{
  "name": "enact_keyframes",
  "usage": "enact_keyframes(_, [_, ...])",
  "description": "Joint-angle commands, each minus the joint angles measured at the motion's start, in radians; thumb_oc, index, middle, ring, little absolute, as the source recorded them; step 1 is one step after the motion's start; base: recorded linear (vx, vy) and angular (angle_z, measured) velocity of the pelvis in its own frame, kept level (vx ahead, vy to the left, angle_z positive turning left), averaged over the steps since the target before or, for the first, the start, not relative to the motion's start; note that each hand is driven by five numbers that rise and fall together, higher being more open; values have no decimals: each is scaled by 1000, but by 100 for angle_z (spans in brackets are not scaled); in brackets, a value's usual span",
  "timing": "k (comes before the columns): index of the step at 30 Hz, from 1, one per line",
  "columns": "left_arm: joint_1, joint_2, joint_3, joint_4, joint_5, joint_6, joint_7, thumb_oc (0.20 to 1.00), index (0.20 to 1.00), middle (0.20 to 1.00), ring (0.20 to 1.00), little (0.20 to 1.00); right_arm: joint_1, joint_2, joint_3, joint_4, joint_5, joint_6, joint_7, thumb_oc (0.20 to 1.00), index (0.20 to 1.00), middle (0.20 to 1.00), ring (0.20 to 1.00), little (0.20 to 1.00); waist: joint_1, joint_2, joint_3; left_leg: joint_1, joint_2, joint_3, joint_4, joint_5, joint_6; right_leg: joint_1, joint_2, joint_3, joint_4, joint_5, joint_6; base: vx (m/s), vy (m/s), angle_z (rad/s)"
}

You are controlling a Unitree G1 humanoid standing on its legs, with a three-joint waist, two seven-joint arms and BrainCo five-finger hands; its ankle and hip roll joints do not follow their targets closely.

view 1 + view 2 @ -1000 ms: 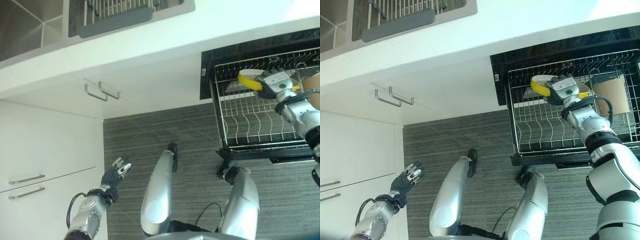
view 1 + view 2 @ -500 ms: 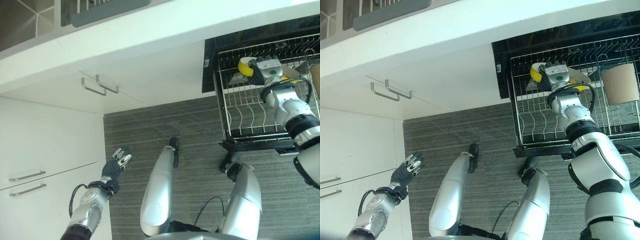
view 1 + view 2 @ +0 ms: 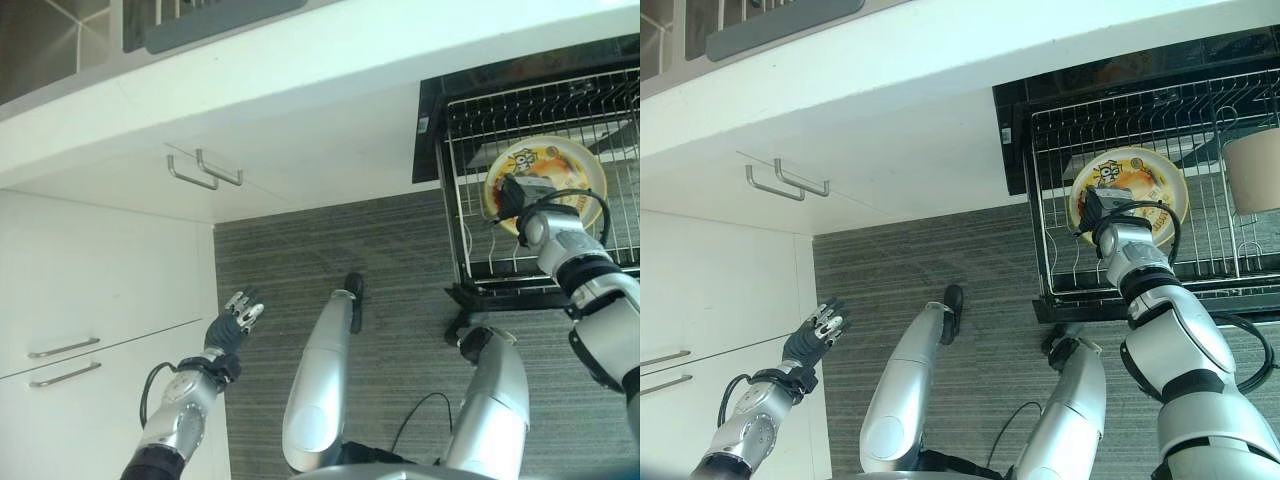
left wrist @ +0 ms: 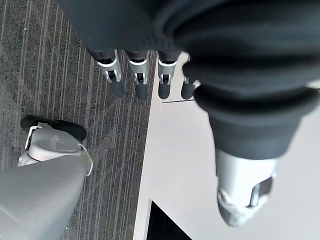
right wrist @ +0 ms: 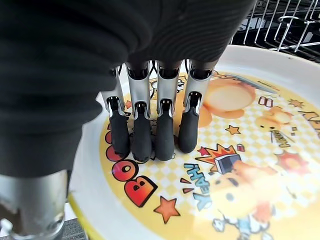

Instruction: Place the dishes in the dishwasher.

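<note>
While right hand (image 5: pixel 150 125) grips plate (image 3: pixel 545 175), rack (image 3: pixel 470 240), cup (image 3: pixel 1255 170)

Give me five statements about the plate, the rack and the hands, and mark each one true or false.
1. The right hand grips a yellow plate. True.
2. The plate lies on the floor. False: it is over the dishwasher rack.
3. The left hand holds a cup. False: it is open and holds nothing, low beside the white cabinet.
4. The rack is pulled out of the dishwasher. True.
5. The plate is plain white. False: its face has a yellow cartoon print.
</note>
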Motion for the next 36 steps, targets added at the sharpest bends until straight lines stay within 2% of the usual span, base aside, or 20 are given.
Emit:
enact_keyframes(1, [16, 58, -17, -35, -31, -27, 5, 1000, 1000, 1000, 1000, 1000, 33, 13, -80, 5, 178, 46, -25, 1000, 1000, 1000, 1000, 1000, 29, -7, -3, 3, 34, -68, -74, 15, -14, 24, -54, 85, 53, -68, 98, 12, 31, -3])
enact_keyframes(4, [17, 54, -19, -46, -33, -21, 21, 1000, 1000, 1000, 1000, 1000, 34, 28, -158, -39, 431, 34, -59, 1000, 1000, 1000, 1000, 1000, 23, -14, -3, 21, 39, -66, -94, 20, -15, 43, -42, 84, 33, -66, 95, 21, 33, -2])
enact_keyframes(6, [27, 49, -15, -48, -31, -27, 24, 1000, 1000, 1000, 1000, 1000, 44, 26, -199, -88, 507, 35, -66, 1000, 1000, 1000, 1000, 1000, 18, -21, -3, 29, 44, -64, -100, 21, -16, 51, -36, 85, 26, -66, 94, -7, 33, -4])
enact_keyframes(7, [30, 47, -6, -59, -28, -24, 31, 1000, 1000, 1000, 1000, 1000, 55, 19, -220, -126, 590, 28, -79, 1000, 1000, 1000, 1000, 1000, 14, -28, -3, 22, 47, -63, -120, 51, -11, 47, -29, 79, 3, -39, 84, -30, 18, -7])
enact_keyframes(9, [48, 42, 7, -79, -19, -22, 45, 1000, 1000, 1000, 1000, 1000, 96, 15, -276, -231, 689, 41, -99, 1000, 1000, 1000, 1000, 1000, 7, -43, -3, 39, 54, -60, -136, 55, -13, 65, -20, 75, -12, -38, 81, 14, 11, -12])
enact_keyframes(11, [77, 33, 34, -111, -4, -17, 65, 1000, 1000, 1000, 1000, 1000, 194, 7, -380, -426, 813, 60, -117, 1000, 1000, 1000, 1000, 1000, -12, -68, -3, 63, 66, -54, -156, 60, -11, 89, -4, 73, -33, -35, 80, 54, 6, -6])
enact_keyframes(12, [82, 32, 38, -117, -2, -17, 69, 1000, 1000, 1000, 1000, 1000, 212, 7, -395, -456, 828, 56, -122, 1000, 1000, 1000, 1000, 1000, -15, -73, -3, 67, 68, -53, -159, 61, -10, 93, -1, 73, -37, -34, 80, 46, -5, -6])
enact_keyframes(14, [111, 18, 63, -154, 12, -11, 100, 1000, 1000, 1000, 1000, 1000, 341, 29, -488, -713, 848, 90, -155, 1000, 1000, 1000, 1000, 1000, -37, -101, -3, 92, 80, -40, -180, 67, -9, 120, 18, 71, -63, -31, 82, 49, -16, -16])
enact_keyframes(17, [130, -3, 75, -183, 37, -12, 129, 1000, 1000, 1000, 1000, 1000, 451, 75, -557, -936, 880, 94, -179, 1000, 1000, 1000, 1000, 1000, -58, -126, -3, 112, 88, -31, -191, 68, -5, 143, 33, 71, -76, -31, 81, 44, -32, -20])
enact_keyframes(20, [140, -23, 88, -196, 58, -13, 154, 1000, 1000, 1000, 1000, 1000, 544, 130, -606, -1112, 880, 63, -186, 1000, 1000, 1000, 1000, 1000, -79, -154, -3, 143, 99, -15, -206, 69, -6, 179, 49, 67, -103, -27, 83, 34, -48, -9])
enact_keyframes(27, [149, -64, 102, -183, 70, -43, 188, 1000, 1000, 1000, 1000, 1000, 664, 137, -697, -1309, 996, 93, -143, 1000, 1000, 1000, 1000, 1000, -126, -187, -3, 244, 119, 36, -263, 84, -21, 294, 92, 60, -213, -5, 74, 25, 11, -13])
enact_keyframes(29, [153, -79, 107, -167, 75, -58, 198, 1000, 1000, 1000, 1000, 1000, 717, 145, -727, -1364, 1059, 49, -96, 1000, 1000, 1000, 1000, 1000, -141, -197, -3, 291, 122, 56, -294, 93, -25, 343, 104, 59, -262, 8, 75, 48, 63, -13])
enact_keyframes(31, [141, -92, 109, -136, 86, -80, 215, 1000, 1000, 1000, 1000, 1000, 778, 147, -784, -1447, 1047, -38, -54, 1000, 1000, 1000, 1000, 1000, -161, -213, -3, 356, 124, 89, -332, 100, -31, 414, 116, 60, -336, 32, 86, 31, 68, -15])
enact_keyframes(32, [137, -92, 111, -122, 92, -89, 215, 1000, 1000, 1000, 1000, 1000, 788, 145, -798, -1458, 1046, -60, -43, 1000, 1000, 1000, 1000, 1000, -166, -218, -3, 371, 125, 96, -338, 100, -33, 433, 118, 59, -355, 38, 88, 16, 47, -14])
enact_keyframes(36, [133, -99, 115, -58, 118, -124, 212, 1000, 1000, 1000, 1000, 1000, 818, 121, -866, -1481, 1032, -136, -78, 1000, 1000, 1000, 1000, 1000, -183, -238, -40, 428, 126, 125, -377, 99, -39, 499, 134, 52, -438, 62, 97, 29, 23, -7])
